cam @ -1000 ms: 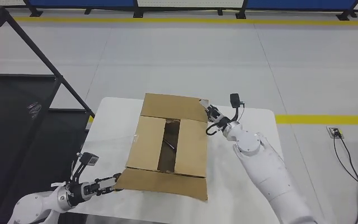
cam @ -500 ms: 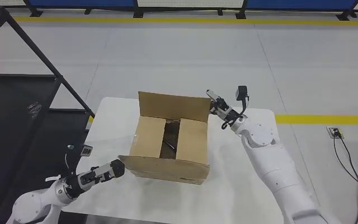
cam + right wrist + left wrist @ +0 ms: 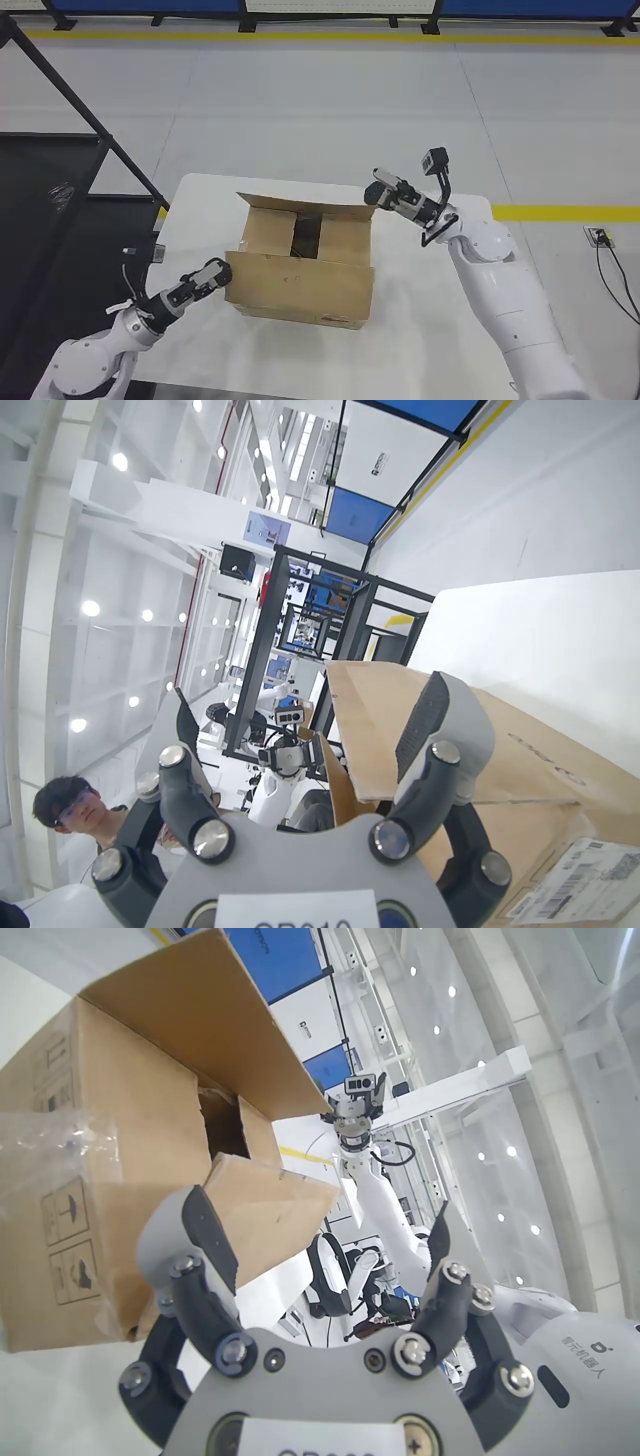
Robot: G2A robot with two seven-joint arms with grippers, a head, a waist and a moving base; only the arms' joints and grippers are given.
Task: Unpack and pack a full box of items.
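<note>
A cardboard box (image 3: pixel 300 285) stands in the middle of the white table (image 3: pixel 430 330). Its two long flaps stand upright, and the two short inner flaps lie flat with a dark gap (image 3: pixel 307 235) between them. My left gripper (image 3: pixel 222 268) is at the left end of the near flap. In the left wrist view it is open (image 3: pixel 325 1238), with the flap (image 3: pixel 270 1208) just beyond one finger (image 3: pixel 210 1233). My right gripper (image 3: pixel 372 190) is at the right corner of the far flap. It is open (image 3: pixel 305 725), one finger (image 3: pixel 430 720) lying against the flap (image 3: pixel 370 710).
A black metal frame (image 3: pixel 60 100) and a dark panel (image 3: pixel 50 220) stand left of the table. Clear plastic film (image 3: pixel 50 1138) clings to one side of the box, and a shipping label (image 3: pixel 590 875) to another. Bare table surrounds the box on the right and at the front.
Both long flaps have swung up from lying flat outward to standing upright. Each gripper has moved up and inward along with its flap.
</note>
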